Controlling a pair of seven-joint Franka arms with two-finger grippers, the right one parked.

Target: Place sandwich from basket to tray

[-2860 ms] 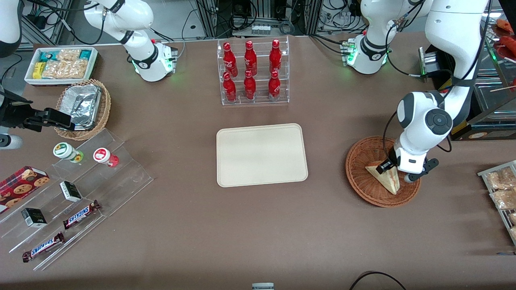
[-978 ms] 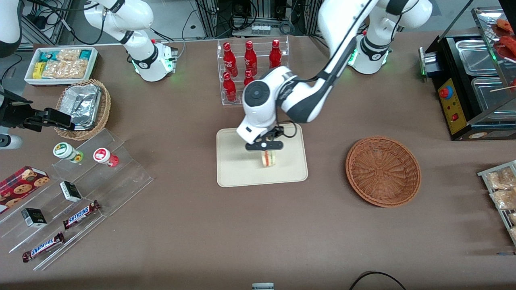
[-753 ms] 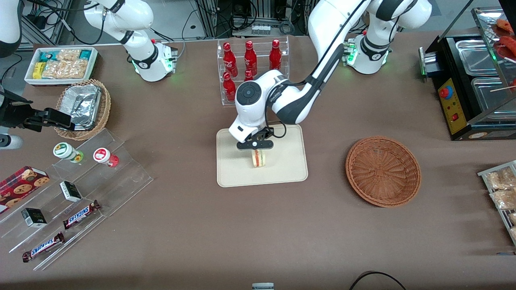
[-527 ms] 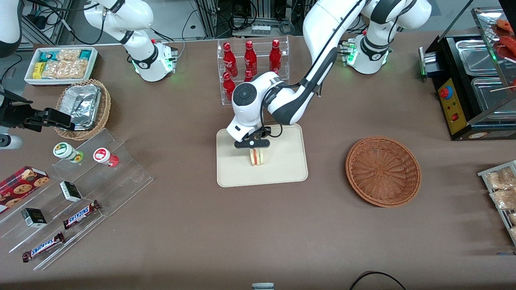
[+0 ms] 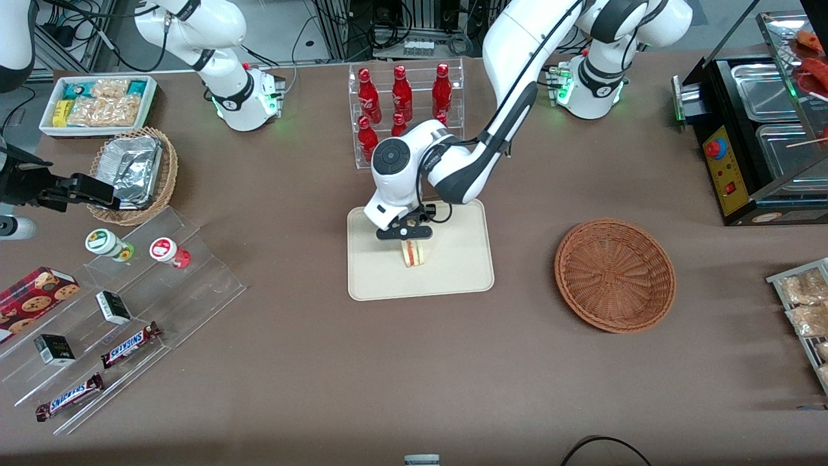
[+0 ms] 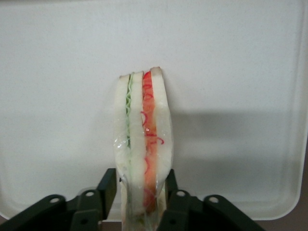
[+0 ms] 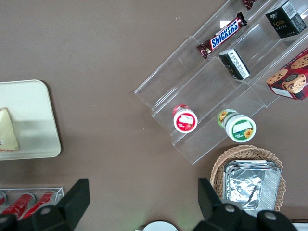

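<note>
A brown bench point(image 5: 453, 362) carries everything we see. Over the middle of the cream tray point(image 5: 453, 275) we find the left arm's gripper point(image 5: 406, 233), its jaws closed on the sandwich point(image 5: 414, 254), which stands on edge with its layered cut side up toward the wrist camera. In the wrist view the sandwich point(image 6: 143, 149) runs between the two black fingers point(image 6: 107, 187), and its gripped end shows between them. We cannot tell whether its lower edge touches the tray point(image 6: 240, 72). The wicker basket point(image 5: 614, 275) sits well apart, toward the working arm's end of the bench. The arm's wrist hides part of the bottle rack point(image 5: 404, 84).
</note>
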